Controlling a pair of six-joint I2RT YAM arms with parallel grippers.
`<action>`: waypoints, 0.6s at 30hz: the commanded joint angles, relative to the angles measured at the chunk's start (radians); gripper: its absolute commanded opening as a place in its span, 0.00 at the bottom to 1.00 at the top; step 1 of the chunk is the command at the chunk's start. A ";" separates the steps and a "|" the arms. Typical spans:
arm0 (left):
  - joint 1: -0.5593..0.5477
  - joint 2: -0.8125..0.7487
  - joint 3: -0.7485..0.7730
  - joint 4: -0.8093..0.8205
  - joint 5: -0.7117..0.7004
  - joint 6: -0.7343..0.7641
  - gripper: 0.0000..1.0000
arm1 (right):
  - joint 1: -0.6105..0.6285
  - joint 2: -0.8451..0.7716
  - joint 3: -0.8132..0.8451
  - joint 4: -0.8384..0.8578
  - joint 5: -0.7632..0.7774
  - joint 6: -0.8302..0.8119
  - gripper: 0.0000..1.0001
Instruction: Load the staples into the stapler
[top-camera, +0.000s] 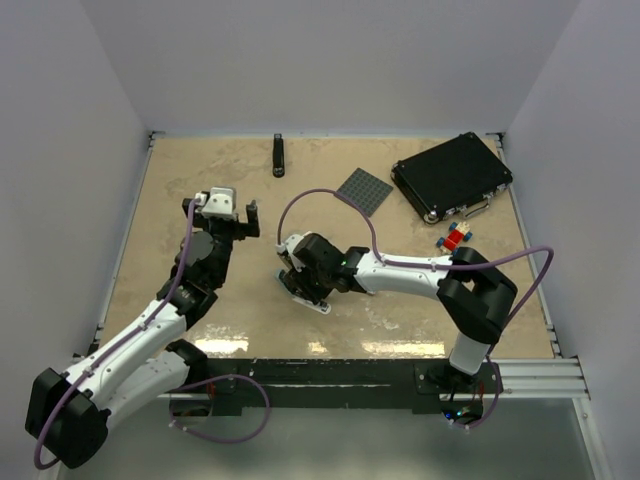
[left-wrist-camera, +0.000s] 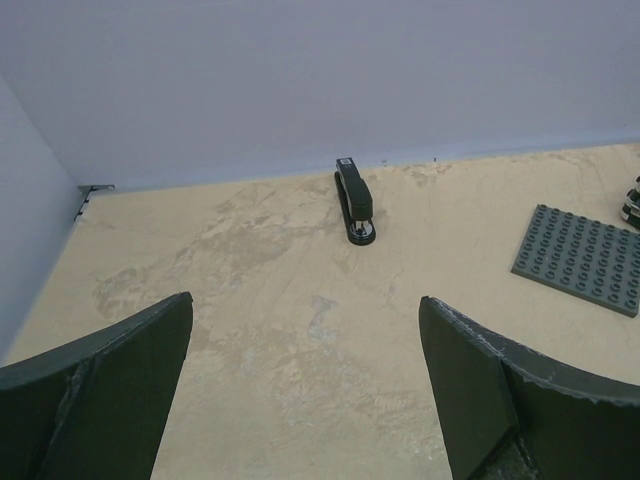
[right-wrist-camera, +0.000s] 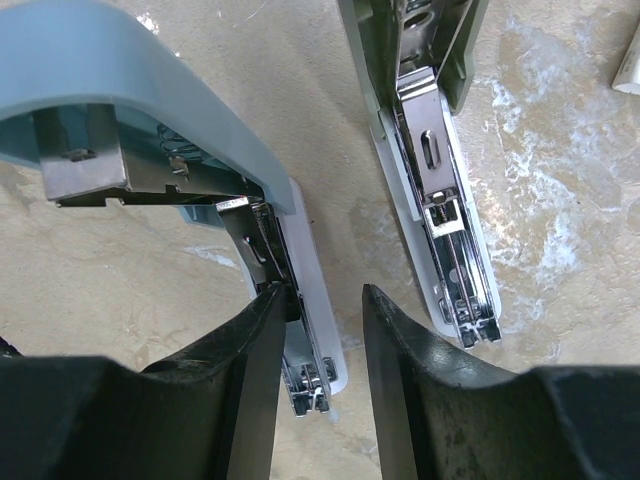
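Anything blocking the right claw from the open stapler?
Nothing visible: the right claw is at the stapler, its fingers either side of the stapler's pale lower strip.

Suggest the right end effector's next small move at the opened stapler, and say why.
Probably close the right end effector the last bit. Its fingers straddle the metal rail on the pale lower strip of the opened stapler; one finger touches it, the other shows a gap.
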 joint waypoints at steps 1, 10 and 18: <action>-0.006 0.004 -0.007 0.023 0.019 -0.022 1.00 | 0.001 0.015 0.021 -0.020 0.024 0.045 0.39; -0.008 0.013 0.000 0.013 0.035 -0.033 1.00 | 0.001 0.003 0.084 -0.018 0.001 0.053 0.38; -0.008 0.028 0.030 -0.044 0.058 -0.079 1.00 | 0.001 -0.056 0.051 -0.018 0.015 0.033 0.39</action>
